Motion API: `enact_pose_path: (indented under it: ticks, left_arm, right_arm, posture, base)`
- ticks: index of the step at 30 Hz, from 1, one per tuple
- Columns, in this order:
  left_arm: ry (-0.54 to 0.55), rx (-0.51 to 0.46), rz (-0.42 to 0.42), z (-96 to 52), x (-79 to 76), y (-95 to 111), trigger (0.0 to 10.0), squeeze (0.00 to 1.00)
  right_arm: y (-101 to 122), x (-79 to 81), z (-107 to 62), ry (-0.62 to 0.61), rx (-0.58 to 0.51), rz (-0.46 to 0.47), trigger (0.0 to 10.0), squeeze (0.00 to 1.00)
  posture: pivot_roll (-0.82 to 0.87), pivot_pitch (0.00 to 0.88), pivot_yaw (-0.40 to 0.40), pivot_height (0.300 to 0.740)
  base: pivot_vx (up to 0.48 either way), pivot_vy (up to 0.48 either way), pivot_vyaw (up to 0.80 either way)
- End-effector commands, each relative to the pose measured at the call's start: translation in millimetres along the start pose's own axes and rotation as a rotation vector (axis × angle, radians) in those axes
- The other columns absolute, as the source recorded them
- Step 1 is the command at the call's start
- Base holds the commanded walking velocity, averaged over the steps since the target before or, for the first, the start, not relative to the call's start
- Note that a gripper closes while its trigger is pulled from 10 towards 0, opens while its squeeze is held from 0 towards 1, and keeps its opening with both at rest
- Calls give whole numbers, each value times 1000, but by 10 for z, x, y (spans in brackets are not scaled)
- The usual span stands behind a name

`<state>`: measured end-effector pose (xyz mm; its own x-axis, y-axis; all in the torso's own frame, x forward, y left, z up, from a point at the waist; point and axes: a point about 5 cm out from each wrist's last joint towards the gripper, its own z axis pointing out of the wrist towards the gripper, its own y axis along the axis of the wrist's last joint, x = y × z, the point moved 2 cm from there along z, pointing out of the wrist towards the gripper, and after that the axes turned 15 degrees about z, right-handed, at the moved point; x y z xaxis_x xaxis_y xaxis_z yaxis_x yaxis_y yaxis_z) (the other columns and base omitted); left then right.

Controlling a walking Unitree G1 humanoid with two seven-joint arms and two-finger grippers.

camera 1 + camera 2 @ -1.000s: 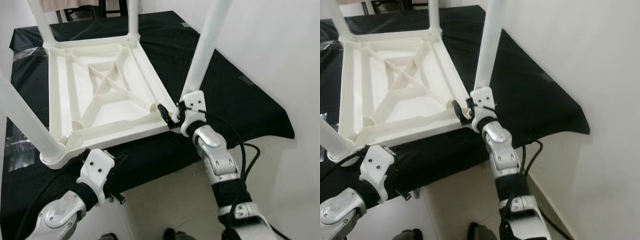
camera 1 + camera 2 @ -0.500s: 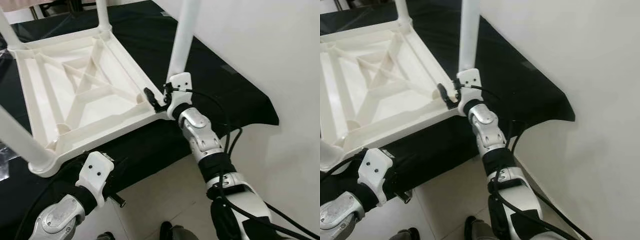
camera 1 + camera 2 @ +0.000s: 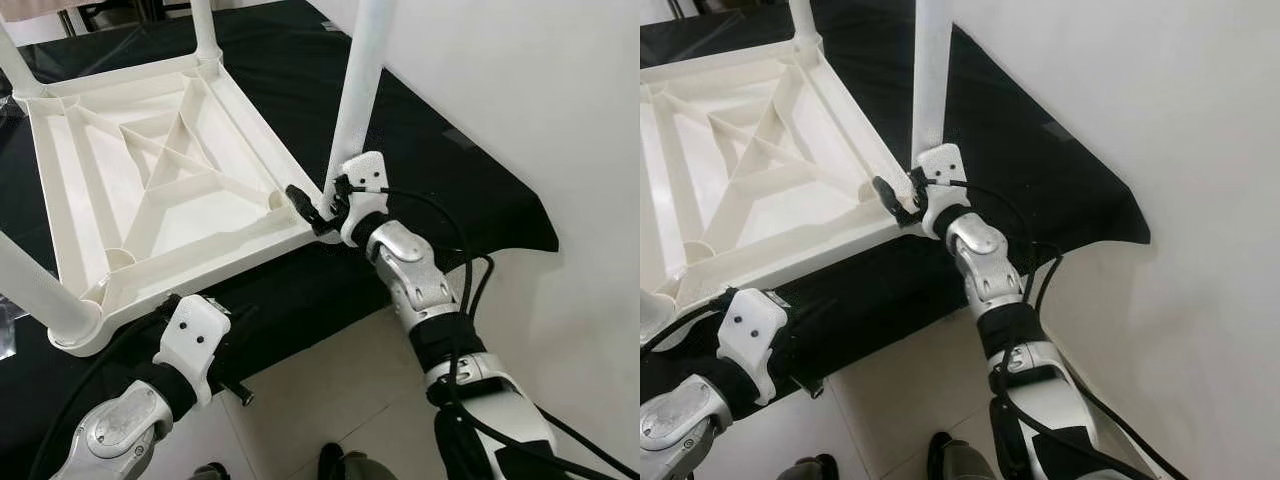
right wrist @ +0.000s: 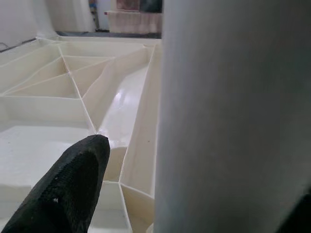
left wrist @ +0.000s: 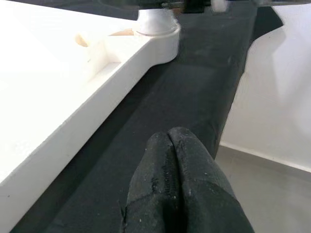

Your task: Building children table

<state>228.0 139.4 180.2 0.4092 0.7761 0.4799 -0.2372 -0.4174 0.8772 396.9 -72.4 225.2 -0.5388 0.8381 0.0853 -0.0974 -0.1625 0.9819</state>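
The right gripper (image 3: 318, 212) sat at the near right corner of the upturned white table (image 3: 150, 190), its black fingers apart with the base of the corner leg (image 3: 355, 100) between them; in the right wrist view one finger (image 4: 68, 189) showed beside the pale column of that leg, with the ribbed underside spreading beyond it. Whether the fingers actually pressed on the leg I could not tell. Across from this gripper, at the other near corner, the left gripper (image 5: 180, 184) hung with its two fingers pressed together, holding nothing, hovering just beside the table's near rim over the black cloth (image 3: 470, 190) that covered the work surface. The table lay top down on that cloth, its legs pointing upward; the leg by the right gripper ran its long axis up and slightly away from the gripper, while the near left leg (image 3: 35, 290) leaned out toward the robot's left. Two more legs rose at the far corners. The step in hand looked like seating or checking this corner leg; to do it well the gripper should push straight down along the leg's axis into its socket, while the left gripper steadies the rim so the frame does not slide on the cloth.
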Motion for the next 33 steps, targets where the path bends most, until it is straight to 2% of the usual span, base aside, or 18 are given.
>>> enact_pose_path:
  ticks: [1, 2, 4, 5, 6, 7, 8, 12, 17, 23, 27, 28, 29, 30, 33]
  left_arm:
    - [11, 15, 4, -9, 5, -22, 10000, 0]
    - [11, 15, 4, -9, 5, -22, 10000, 0]
    - [125, 53, 24, -28, 161, -117, 10000, 0]
    - [125, 53, 24, -28, 161, -117, 10000, 0]
    - [188, 72, 33, -61, 243, -173, 10000, 0]
    - [188, 72, 33, -61, 243, -173, 10000, 0]
    - [239, 87, 31, -95, 301, -217, 10000, 0]
    - [294, 103, 24, -151, 321, -270, 10000, 0]
    - [295, 103, 17, -151, 287, -286, 10000, 0]
    - [268, 79, 18, -116, 212, -272, 10000, 0]
    - [215, 47, -5, -44, 105, -283, 10000, 0]
    - [215, 47, -5, -44, 105, -283, 10000, 0]
    - [204, 43, -9, -26, 84, -288, 10000, 0]
    - [190, 43, -6, -1, 50, -306, 10000, 0]
    - [181, 45, -7, 12, 26, -329, 10000, 0]
  right_arm:
    - [-36, -80, -91, -16, 11, 6, 10000, 0]
    - [-36, -80, -91, -16, 11, 6, 10000, 0]
    - [-62, -158, -285, -6, 10, 2, 10000, 0]
    - [-62, -158, -285, -6, 10, 2, 10000, 0]
    - [-74, -156, -383, 12, 8, 11, 10000, 0]
    - [-74, -156, -383, 12, 8, 11, 10000, 0]
    - [-75, -141, -460, 31, 3, 21, 10000, 0]
    - [-4, -45, -572, 111, -47, 59, 10000, 0]
    - [47, -25, -579, 121, -95, 102, 10000, 0]
    - [-44, -27, -609, 123, -64, 123, 10000, 0]
    - [-158, -182, -786, 81, -7, 131, 10000, 0]
    - [-158, -182, -786, 81, -7, 131, 10000, 0]
    - [-199, -250, -858, 50, 10, 133, 10000, 0]
    - [-280, -350, -1002, -2, 38, 139, 10000, 0]
    - [-361, -410, -1147, -45, 62, 151, 10000, 0]
  posture:
    - [135, 247, -116, 740]
    - [135, 247, -116, 740]
    - [124, 242, -112, 740]
    - [124, 242, -112, 740]
    - [121, 240, -109, 740]
    - [121, 240, -109, 740]
    - [120, 240, -108, 740]
    - [122, 235, -102, 740]
    - [127, 232, -102, 740]
    - [132, 228, -105, 740]
    - [121, 222, -111, 740]
    - [121, 222, -111, 740]
    - [111, 218, -112, 740]
    - [106, 216, -113, 740]
    - [99, 214, -112, 740]
  base:
    - [0, 0, 0]
    - [0, 0, 0]
    - [0, 0, 0]
    - [0, 0, 0]
    - [0, 0, 0]
    - [0, 0, 0]
    - [0, 0, 0]
    - [0, 0, 0]
    - [0, 0, 0]
    - [0, 0, 800]
    - [0, 0, 800]
    - [0, 0, 800]
    - [0, 0, 800]
    - [0, 0, 800]
    - [0, 0, 800]
